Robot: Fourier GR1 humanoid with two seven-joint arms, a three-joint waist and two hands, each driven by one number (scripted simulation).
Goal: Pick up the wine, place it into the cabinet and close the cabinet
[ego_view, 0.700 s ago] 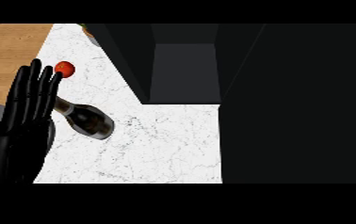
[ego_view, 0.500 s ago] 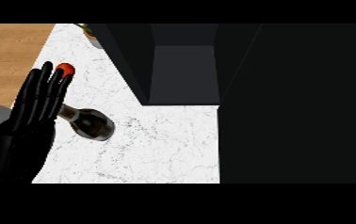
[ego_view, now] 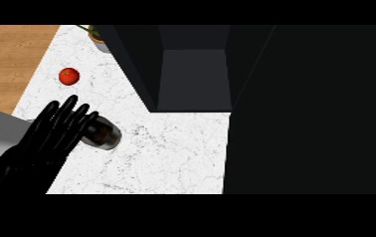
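A dark wine bottle [ego_view: 103,134] stands upright on the white marble counter [ego_view: 169,156]. My left hand [ego_view: 51,136] comes in from the lower left and lies over the bottle's neck and shoulder, fingers fairly straight and spread, hiding that part. The cabinet [ego_view: 195,76] stands open at the top middle with a dark interior. Its door is a large dark panel [ego_view: 301,111] on the right. My right hand is in no view.
A red tomato [ego_view: 68,75] sits on the counter beyond my left fingertips. A potted plant [ego_view: 98,38] stands at the back beside the cabinet's left wall. Wooden floor [ego_view: 22,61] shows past the counter's left edge.
My left hand has drawn back toward the near edge and moved right, so it now covers the bottle's neck. The tomato, hidden by the fingers before, shows fully.
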